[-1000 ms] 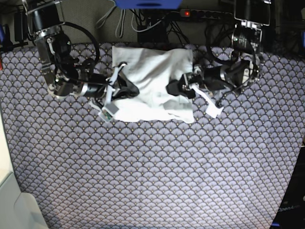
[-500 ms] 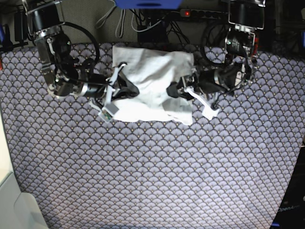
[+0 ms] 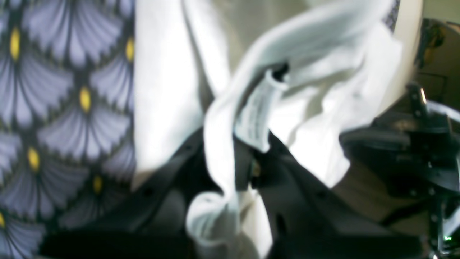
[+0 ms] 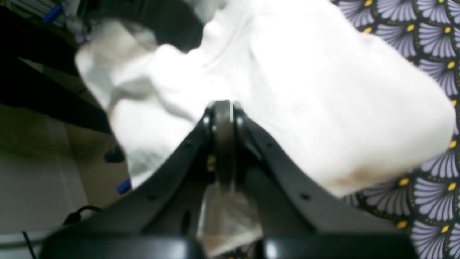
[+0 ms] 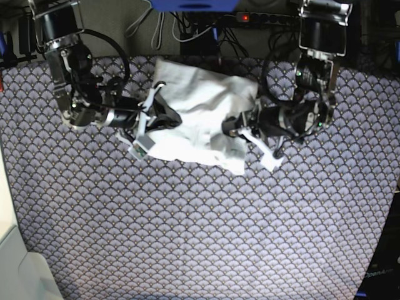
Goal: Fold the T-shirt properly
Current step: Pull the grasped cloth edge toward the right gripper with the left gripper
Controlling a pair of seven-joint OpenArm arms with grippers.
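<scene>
My left end effector point(image 5: 230, 126) is closed on the T-shirt point(image 5: 197, 115). In the left wrist view its black fingers point(image 3: 287, 201) have a bunched band of white cloth running down between them, and a small white label point(image 3: 256, 117) with faint grey print hangs from a hem just above the tips. In the base view this end effector sits on the shirt's edge on that view's right side, and the cloth there is lifted and pulled into folds.

My right end effector point(image 5: 167, 116) is clamped down narrow. In the right wrist view the two dark fingers point(image 4: 273, 158) meet around a thin edge at the tips, with the white cloth bulging right behind them; I cannot say for sure from that view alone how much cloth is caught, but the shirt touches the tips. The shirt's lower edge in that view carries a faint brownish-grey smudge point(image 4: 359, 176).

The T-shirt lies crumpled on the table point(image 5: 200, 225), which is covered in a purple scallop pattern with yellow dots. It rests near the table's far edge, stretched between my two end effectors, with one corner pointing toward the near side.
</scene>
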